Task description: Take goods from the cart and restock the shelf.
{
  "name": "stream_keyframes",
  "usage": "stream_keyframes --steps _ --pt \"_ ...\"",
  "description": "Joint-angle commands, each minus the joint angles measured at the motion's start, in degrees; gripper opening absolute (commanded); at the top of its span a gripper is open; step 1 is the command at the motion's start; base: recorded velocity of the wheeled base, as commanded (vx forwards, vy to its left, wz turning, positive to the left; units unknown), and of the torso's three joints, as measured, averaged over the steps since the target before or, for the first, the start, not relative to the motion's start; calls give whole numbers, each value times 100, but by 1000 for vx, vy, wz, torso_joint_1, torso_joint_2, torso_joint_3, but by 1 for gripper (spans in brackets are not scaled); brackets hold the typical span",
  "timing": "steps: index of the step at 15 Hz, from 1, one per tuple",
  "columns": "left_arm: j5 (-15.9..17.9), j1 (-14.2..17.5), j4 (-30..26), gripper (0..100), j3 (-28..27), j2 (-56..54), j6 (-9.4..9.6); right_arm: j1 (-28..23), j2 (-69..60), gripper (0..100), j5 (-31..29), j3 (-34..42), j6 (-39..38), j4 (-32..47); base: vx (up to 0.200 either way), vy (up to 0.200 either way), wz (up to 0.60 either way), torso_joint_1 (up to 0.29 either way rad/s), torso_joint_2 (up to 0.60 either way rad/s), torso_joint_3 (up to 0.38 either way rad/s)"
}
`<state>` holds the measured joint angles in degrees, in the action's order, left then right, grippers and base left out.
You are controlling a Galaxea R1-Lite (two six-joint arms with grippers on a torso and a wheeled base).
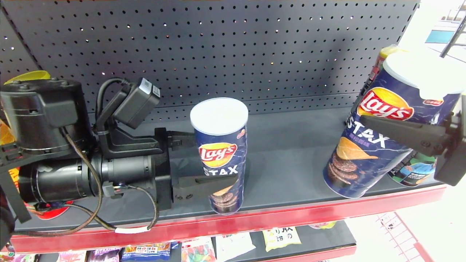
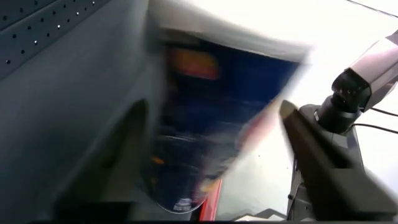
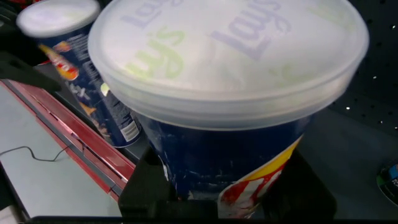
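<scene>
A blue chips can [image 1: 220, 145] with a white lid stands near the front edge of the grey shelf [image 1: 291, 160]. My left gripper [image 1: 214, 160] reaches in from the left and sits open, one finger on each side of the can; the left wrist view shows this can [image 2: 211, 124] blurred between the fingers. At the right, my right gripper [image 1: 386, 123] is shut on a second blue chips can [image 1: 378, 145], which is tilted with its base low over the shelf's front edge. In the right wrist view its lid [image 3: 230, 56] is close up and the first can [image 3: 74, 56] is beyond.
A pegboard wall [image 1: 233, 47] backs the shelf and a red lip [image 1: 291, 214] runs along its front. More goods [image 1: 415, 171] stand behind the tilted can. Open shelf lies between the two cans. Snack packets [image 1: 236, 245] lie on the lower shelf.
</scene>
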<state>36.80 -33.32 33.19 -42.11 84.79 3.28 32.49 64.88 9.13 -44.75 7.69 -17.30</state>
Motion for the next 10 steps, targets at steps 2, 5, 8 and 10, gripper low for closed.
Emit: stream_keyframes --steps 2,5,8,10 --pt "-15 9 38 100 -8 -23 6 3 78 0 19 -42 13 -2 0 0 0 0 0 0" --pt "-59 18 38 100 238 -322 6 30 552 0 63 -429 4 -19 0 0 0 0 0 0" --pt "-420 18 38 100 757 -823 -3 100 1361 0 177 -913 -5 -28 0 0 0 0 0 0" --pt "-736 45 29 100 1020 -1254 -187 117 1888 0 247 -1396 -5 -28 0 0 0 0 0 0"
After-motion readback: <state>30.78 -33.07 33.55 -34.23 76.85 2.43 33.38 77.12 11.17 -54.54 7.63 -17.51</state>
